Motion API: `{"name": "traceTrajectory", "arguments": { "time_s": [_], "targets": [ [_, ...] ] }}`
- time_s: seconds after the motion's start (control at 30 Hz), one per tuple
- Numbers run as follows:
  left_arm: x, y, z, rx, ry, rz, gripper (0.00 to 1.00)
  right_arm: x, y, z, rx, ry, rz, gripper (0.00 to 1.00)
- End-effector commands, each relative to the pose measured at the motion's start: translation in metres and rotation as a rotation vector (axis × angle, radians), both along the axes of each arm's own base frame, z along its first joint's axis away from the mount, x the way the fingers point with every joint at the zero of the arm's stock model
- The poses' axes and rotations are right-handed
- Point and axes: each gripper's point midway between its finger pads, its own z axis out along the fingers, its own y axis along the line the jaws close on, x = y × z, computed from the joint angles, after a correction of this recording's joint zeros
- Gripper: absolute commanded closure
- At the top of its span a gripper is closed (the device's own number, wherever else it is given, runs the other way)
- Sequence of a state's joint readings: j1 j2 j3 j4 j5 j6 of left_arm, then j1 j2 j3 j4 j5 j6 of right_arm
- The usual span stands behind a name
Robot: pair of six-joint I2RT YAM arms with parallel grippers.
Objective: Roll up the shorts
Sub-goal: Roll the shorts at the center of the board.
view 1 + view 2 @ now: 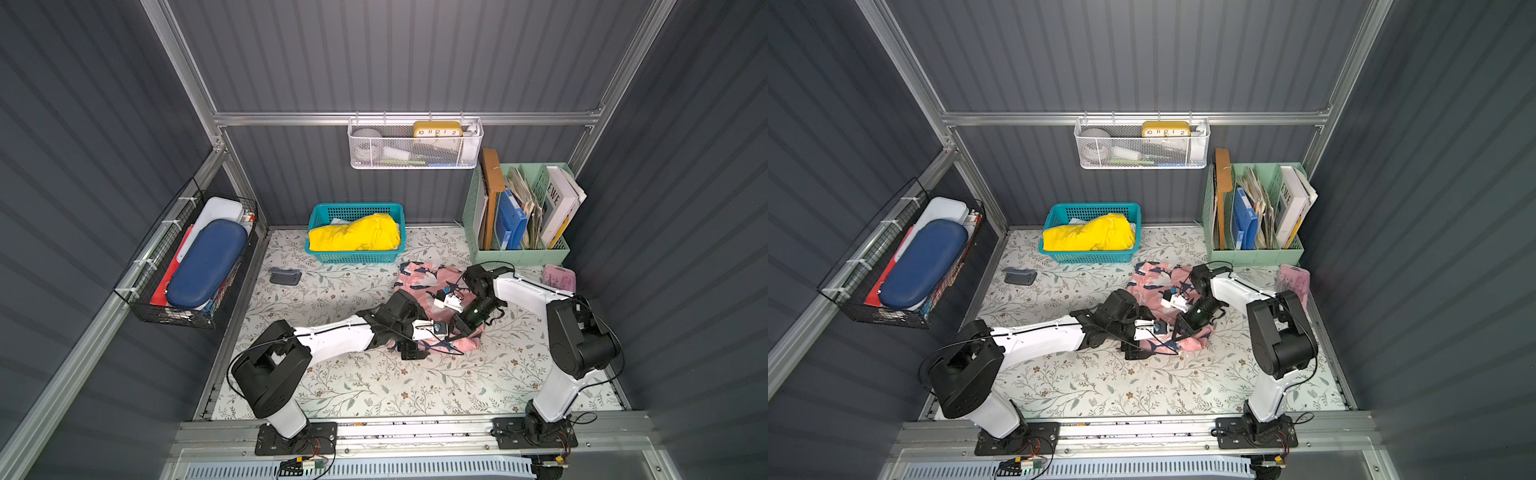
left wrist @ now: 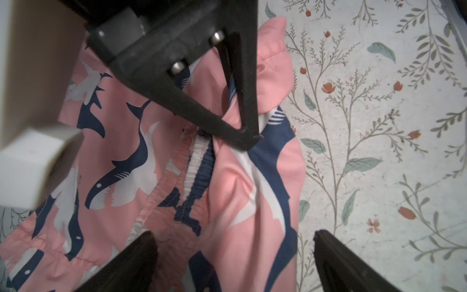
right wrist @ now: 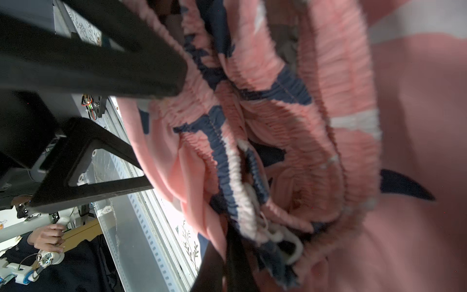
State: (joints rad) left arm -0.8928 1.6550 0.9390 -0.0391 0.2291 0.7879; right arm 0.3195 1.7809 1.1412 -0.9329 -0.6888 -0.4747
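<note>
The shorts lie right of centre in a top view, long axis running up-frame; right gripper clamps their lower end, seemingly the waistband; left gripper gapes just beside

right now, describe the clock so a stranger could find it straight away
On the back wall a white mesh basket hangs from a metal rail. The clock stands toward its right end, the only yellow thing in it, with black numerals on a white face.
</note>
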Motion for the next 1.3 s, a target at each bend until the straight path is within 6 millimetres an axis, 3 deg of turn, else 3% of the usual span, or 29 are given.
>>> {"name": "traceTrajectory", "arguments": {
  "time_s": [0.0,0.17,0.27,0.33,0.43,0.53,0.67,0.87,0.97,1.27],
  "targets": [
    [0.003,-0.003,-0.015,0.027,-0.021,-0.002,0.01,0.002,0.001,0.002,0.004,0.028,-0.020,1.00],
    [0.005,-0.004,-0.025,0.031,-0.001,0.012,0.02,0.005,0.000,0.002,0.003,0.030,-0.034,1.00],
    [0.006,-0.004,-0.032,0.045,0.023,0.035,0.08,0.008,-0.002,0.002,-0.004,0.020,-0.042,1.00],
    [0.005,-0.004,-0.038,0.056,0.038,0.040,0.18,0.010,-0.004,0.000,-0.016,0.013,-0.051,1.00],
    [0.004,-0.003,-0.043,0.066,0.057,0.044,0.40,0.013,-0.006,-0.003,-0.030,0.000,-0.062,1.00],
    [0.001,-0.004,-0.046,0.073,0.095,0.049,0.57,0.016,-0.007,-0.003,-0.030,-0.016,-0.071,0.86],
    [-0.001,-0.005,-0.045,0.079,0.123,0.050,0.70,0.019,-0.004,0.002,0.003,-0.040,-0.086,0.74],
    [-0.008,-0.003,-0.040,0.086,0.151,0.037,0.73,0.024,-0.004,0.015,0.063,-0.085,-0.110,0.66],
    [-0.013,-0.006,-0.032,0.070,0.174,0.019,0.73,0.033,-0.011,0.020,0.063,-0.137,-0.156,0.57],
    [-0.035,-0.002,-0.032,0.135,0.347,-0.017,0.71,0.070,-0.053,0.034,-0.093,-0.482,-0.322,0.54]
  ]
}}
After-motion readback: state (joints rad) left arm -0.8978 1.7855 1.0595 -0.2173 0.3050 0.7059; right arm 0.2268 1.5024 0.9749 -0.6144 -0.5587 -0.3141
